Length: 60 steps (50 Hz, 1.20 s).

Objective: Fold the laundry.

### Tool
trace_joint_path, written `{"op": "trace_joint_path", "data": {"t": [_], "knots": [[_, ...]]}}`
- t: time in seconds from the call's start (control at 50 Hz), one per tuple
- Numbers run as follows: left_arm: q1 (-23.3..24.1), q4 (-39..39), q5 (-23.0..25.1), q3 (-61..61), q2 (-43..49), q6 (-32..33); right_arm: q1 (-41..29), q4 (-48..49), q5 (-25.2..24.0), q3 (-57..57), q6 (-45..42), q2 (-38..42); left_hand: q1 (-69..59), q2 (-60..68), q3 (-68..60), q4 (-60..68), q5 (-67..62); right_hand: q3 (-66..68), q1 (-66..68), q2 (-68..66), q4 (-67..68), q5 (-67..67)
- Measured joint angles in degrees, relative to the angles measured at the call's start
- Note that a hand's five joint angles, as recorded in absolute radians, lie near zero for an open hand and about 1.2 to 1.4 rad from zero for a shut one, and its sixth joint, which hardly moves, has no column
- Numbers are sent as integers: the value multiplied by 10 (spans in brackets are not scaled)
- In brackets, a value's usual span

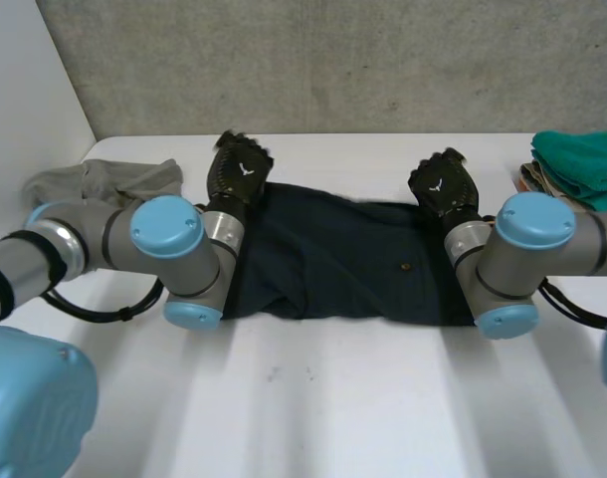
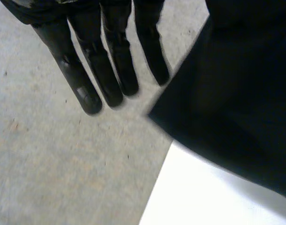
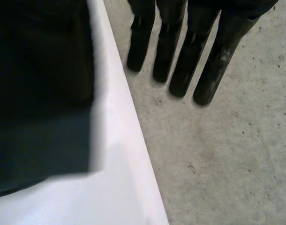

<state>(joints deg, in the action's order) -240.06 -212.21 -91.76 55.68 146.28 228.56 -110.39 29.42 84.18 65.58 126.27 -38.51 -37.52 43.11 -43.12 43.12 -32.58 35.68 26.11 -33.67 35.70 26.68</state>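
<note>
A dark navy garment (image 1: 333,264) is held up, stretched between my two hands over the middle of the white table (image 1: 313,398), a small button showing on it. My left hand (image 1: 236,171) holds its left end. In the left wrist view that hand's fingers (image 2: 94,70) are straight, with the dark cloth (image 2: 232,89) held on the thumb side. My right hand (image 1: 443,185) holds the right end. In the right wrist view its fingers (image 3: 180,51) are straight too, the cloth (image 3: 40,93) hanging from the hand, raised above the table.
A grey garment (image 1: 109,181) lies crumpled at the far left of the table. A pile with a teal cloth (image 1: 582,164) on top sits at the far right. A concrete wall (image 1: 313,60) rises behind the table's far edge.
</note>
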Motion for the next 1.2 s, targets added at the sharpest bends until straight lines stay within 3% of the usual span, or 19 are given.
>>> {"op": "trace_joint_path", "data": {"t": [0.04,0.06,0.08,0.1,0.12,0.22,0.24,0.3,0.36,0.44,0.58,0.68,0.82,0.86,0.88,0.9,0.92,1.12,1.2], "knots": [[0,-8,14,-19,18,-3,0,10,7,-25,-3,26,161,-145,143,-146,146,-164,-114,152,-157,-157],[0,-8,14,-19,18,-3,0,10,7,-25,-3,26,161,-145,143,-146,146,-164,-114,152,-157,-157],[0,-12,22,-26,25,-7,0,13,11,-33,-4,33,256,-272,268,-274,266,-164,-114,152,-157,-157],[0,-12,22,-26,25,-7,0,13,11,-33,-4,33,256,-272,268,-274,266,-164,-114,152,-157,-157],[3,-15,29,-22,24,-17,0,17,26,-45,0,43,265,-312,310,-314,299,-233,-145,209,-221,-224],[7,-16,32,6,1,-35,1,15,37,-32,15,23,265,-314,311,-315,299,-233,-145,209,-221,-224],[8,-14,30,65,-53,-61,4,-2,42,15,60,-48,265,-314,311,-315,299,-233,-145,209,-221,-228],[8,-10,29,117,-98,-83,6,-26,42,45,92,-97,265,-314,311,-315,299,-233,-145,209,-221,-229],[8,5,29,201,-171,-124,11,-118,41,95,157,-179,265,-314,311,-315,299,-233,-145,209,-221,-229],[8,31,30,282,-241,-179,22,-229,37,131,214,-226,265,-314,311,-315,299,-233,-145,209,-221,-229],[10,81,30,381,-307,-288,54,-337,0,197,299,-248,196,-256,258,-256,249,-208,-139,190,-214,-210],[8,95,28,402,-303,-327,71,-305,-41,241,320,-243,182,-237,239,-235,229,-179,-113,164,-180,-188],[4,94,27,398,-279,-329,73,-248,-50,249,318,-210,182,-237,239,-235,229,-168,-102,155,-170,-178],[3,93,27,396,-274,-328,73,-239,-49,244,314,-197,182,-237,239,-235,229,-145,-82,133,-155,-164],[3,93,26,395,-272,-327,73,-234,-47,240,312,-190,182,-237,239,-235,229,77,114,-106,72,52],[2,93,26,394,-271,-327,74,-227,-44,233,309,-180,182,-237,239,-235,229,230,189,-260,228,192],[2,93,26,394,-271,-326,75,-225,-43,231,308,-178,182,-237,239,-235,229,279,207,-310,284,244],[7,96,27,403,-289,-325,129,-196,-26,259,264,-235,183,-238,239,-236,230,311,260,-333,324,275],[8,97,28,415,-309,-325,167,-194,-23,275,166,-277,183,-238,239,-236,230,311,273,-333,324,275]]}}
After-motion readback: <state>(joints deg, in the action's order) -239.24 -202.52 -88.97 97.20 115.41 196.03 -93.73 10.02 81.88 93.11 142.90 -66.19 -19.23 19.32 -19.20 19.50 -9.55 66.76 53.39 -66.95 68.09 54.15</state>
